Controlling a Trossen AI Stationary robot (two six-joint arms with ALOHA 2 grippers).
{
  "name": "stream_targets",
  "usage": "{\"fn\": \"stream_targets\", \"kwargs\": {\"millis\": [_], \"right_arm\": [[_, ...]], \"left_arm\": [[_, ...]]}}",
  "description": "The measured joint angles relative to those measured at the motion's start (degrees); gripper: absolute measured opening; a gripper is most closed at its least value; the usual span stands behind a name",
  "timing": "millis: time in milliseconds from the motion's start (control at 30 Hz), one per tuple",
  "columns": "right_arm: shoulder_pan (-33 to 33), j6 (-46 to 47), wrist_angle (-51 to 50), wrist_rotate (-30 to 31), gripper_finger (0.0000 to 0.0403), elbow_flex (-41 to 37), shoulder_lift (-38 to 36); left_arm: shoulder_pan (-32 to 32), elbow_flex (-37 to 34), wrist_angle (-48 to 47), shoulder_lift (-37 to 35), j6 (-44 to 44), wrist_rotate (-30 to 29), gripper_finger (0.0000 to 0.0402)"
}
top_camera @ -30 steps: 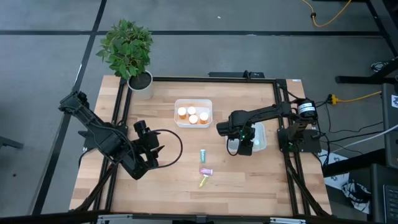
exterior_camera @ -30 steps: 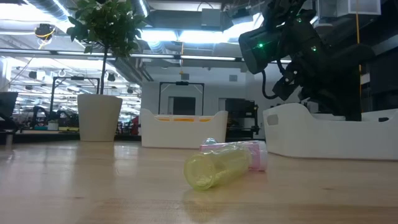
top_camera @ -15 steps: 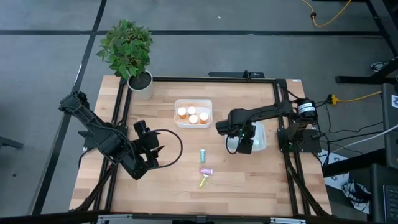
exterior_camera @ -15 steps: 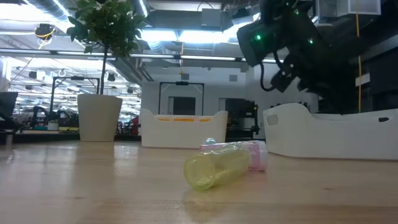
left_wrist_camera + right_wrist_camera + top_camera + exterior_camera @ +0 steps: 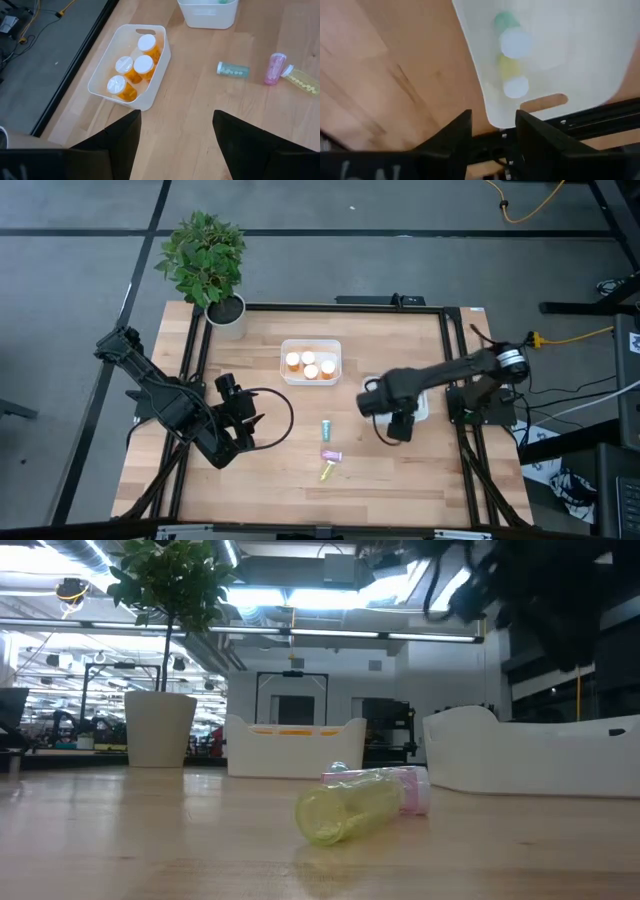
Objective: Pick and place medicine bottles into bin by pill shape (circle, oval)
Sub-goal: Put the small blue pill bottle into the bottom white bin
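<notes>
Here, three small medicine bottles (image 5: 327, 448) lie mid-desk, likely light, rigid and prone to rolling; best pinched across the barrel. The right hand (image 5: 397, 427) hovers nearby, fingers apart and empty.

Right gripper (image 5: 398, 423): fingertips too small in high view to read. In low view the right arm (image 5: 530, 590) is a dark blur cut off by the top edge. Right wrist view is blurred; bottles in the white bin (image 5: 580, 55) are only soft green, yellow and white blobs. Low view: teal bottle (image 5: 340, 769) mostly hidden behind the pink bottle (image 5: 412, 788) and yellow bottle (image 5: 345, 810). Pill shapes inside bottles too small to tell in high view. Left wrist view cuts the far bin (image 5: 207, 15) at the top edge.
</notes>
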Motion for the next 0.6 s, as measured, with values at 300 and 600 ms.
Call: {"fn": "stream_targets", "kwargs": {"millis": [300, 600], "right_arm": [[16.75, 16.85, 8.52, 19.74, 0.0154, -0.16, -5.83], [22.22, 14.25, 35.62, 36.16, 0.0154, -2.05, -3.63]], "left_arm": [[0.00, 0.00, 0.01, 0.00, 0.00, -0.08, 0.0243], [0.00, 0.00, 0.02, 0.00, 0.00, -0.63, 0.0243]]}}
